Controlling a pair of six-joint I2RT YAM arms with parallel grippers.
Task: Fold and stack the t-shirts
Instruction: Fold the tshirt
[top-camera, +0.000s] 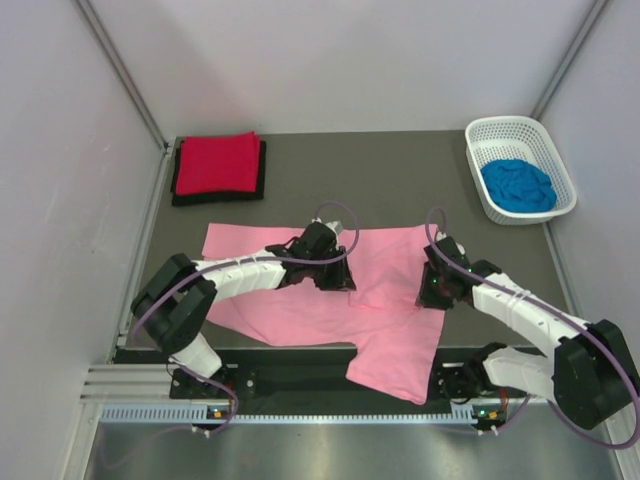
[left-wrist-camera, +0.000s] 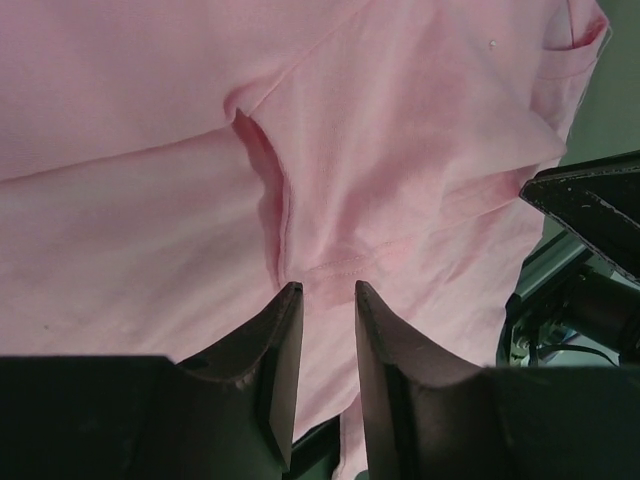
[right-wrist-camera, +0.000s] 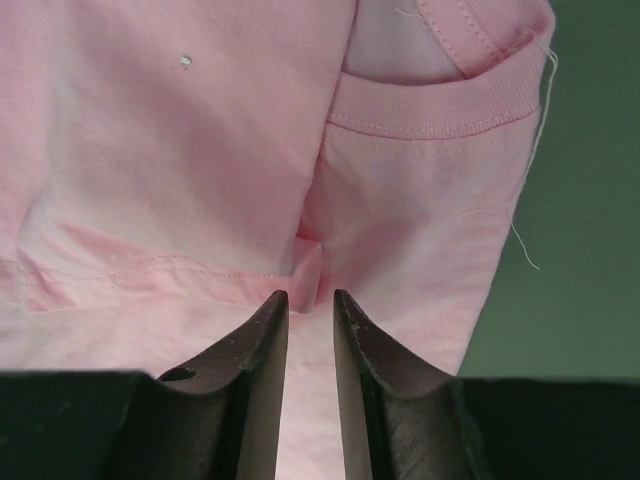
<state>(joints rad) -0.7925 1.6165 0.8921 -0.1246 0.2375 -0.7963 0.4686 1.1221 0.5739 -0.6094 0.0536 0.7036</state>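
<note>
The light pink t-shirt (top-camera: 290, 315) lies spread on the dark table, its lower part hanging over the near edge. My left gripper (top-camera: 335, 277) is low over the shirt's middle, its jaws a little apart over a seam and fold (left-wrist-camera: 327, 290). My right gripper (top-camera: 432, 292) is at the shirt's right edge, its jaws a little apart over a folded hem (right-wrist-camera: 311, 296), below the ribbed collar (right-wrist-camera: 440, 110). Pink cloth fills both wrist views (left-wrist-camera: 400, 150). The red shirt (top-camera: 217, 162) lies folded on the black shirt (top-camera: 262, 185) at the back left. The blue shirt (top-camera: 517, 185) lies bunched in the basket.
The white lattice basket (top-camera: 505, 124) stands at the back right corner. Grey walls close in the table on three sides. The right arm's dark body (left-wrist-camera: 600, 215) shows at the right of the left wrist view. A metal rail (top-camera: 300, 412) runs along the near edge.
</note>
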